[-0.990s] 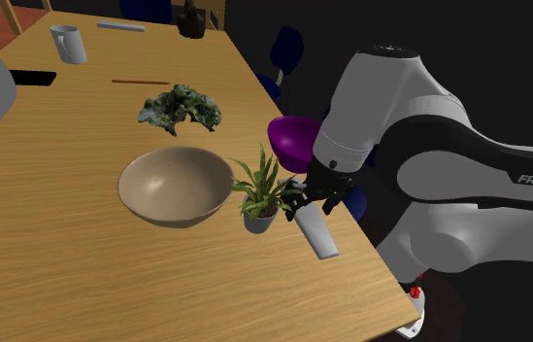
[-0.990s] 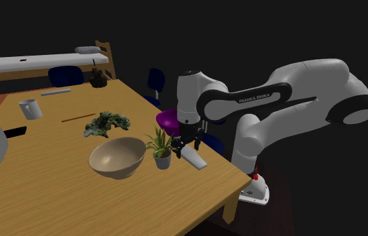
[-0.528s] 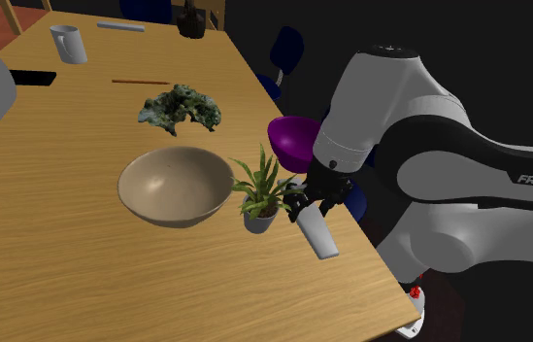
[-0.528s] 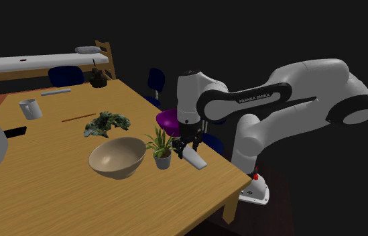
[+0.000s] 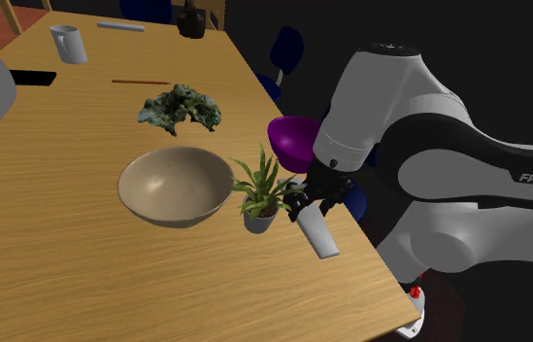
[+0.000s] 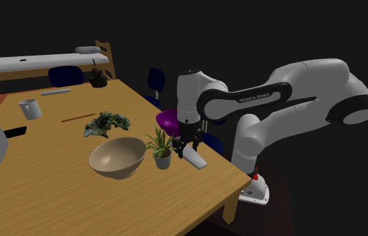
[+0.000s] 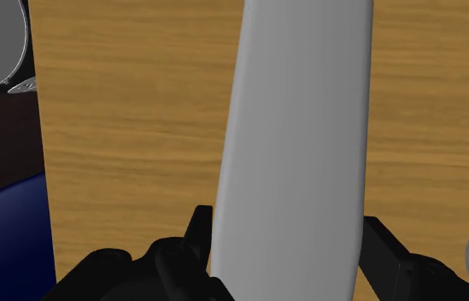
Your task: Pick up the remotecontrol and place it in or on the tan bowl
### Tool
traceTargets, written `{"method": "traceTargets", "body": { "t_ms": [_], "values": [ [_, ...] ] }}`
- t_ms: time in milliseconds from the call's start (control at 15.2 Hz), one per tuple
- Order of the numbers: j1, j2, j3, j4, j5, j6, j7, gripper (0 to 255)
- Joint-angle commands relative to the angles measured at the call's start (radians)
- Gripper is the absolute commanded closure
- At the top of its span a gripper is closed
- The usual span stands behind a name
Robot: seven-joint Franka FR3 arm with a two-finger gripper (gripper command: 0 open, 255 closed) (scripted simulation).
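Over the last second the gripper (image 5: 305, 207) and the pale grey remote control (image 5: 316, 236) it held had stayed in place beside the potted plant (image 5: 259, 201); nothing on the table (image 5: 60, 262) had shifted.

From the shoulder camera I saw the remote lying on the table between the black claw's fingers, far end pinched, near end pointing toward the table's edge on the stand's side. It was just beside the potted plant, on that view's right. The tan bowl (image 5: 175, 185) sat upright on the plant's other side, close to it, so the remote was apart from the bowl with the plant between. Behind the bowl lay a green leafy clump (image 5: 181, 105), and farther back a white mug (image 5: 68, 44). A purple bowl stood at the table's edge behind the arm.

From the second exterior camera the gripper (image 6: 187, 147) pointed down over the near corner of the table (image 6: 55, 194), with the remote (image 6: 194, 159) angled below it, next to the plant (image 6: 161, 150) and the bowl (image 6: 116, 157). The remote rested on the wood.

Through the wrist camera the remote (image 7: 296, 145) ran lengthwise away from the gripper (image 7: 288, 238) over the wooden tabletop (image 7: 130, 128). The fingers (image 7: 198, 226) pressed against its two long sides, clasping it.
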Motion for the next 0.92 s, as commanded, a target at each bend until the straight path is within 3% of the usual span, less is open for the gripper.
{"method": "traceTargets", "body": {
  "t_ms": [0,858],
  "values": [
    [-0.004,-0.004,-0.010,0.018,-0.010,-0.022,0.001,255],
    [-0.034,0.000,-0.076,0.187,-0.076,-0.185,0.008,255]
  ]
}}
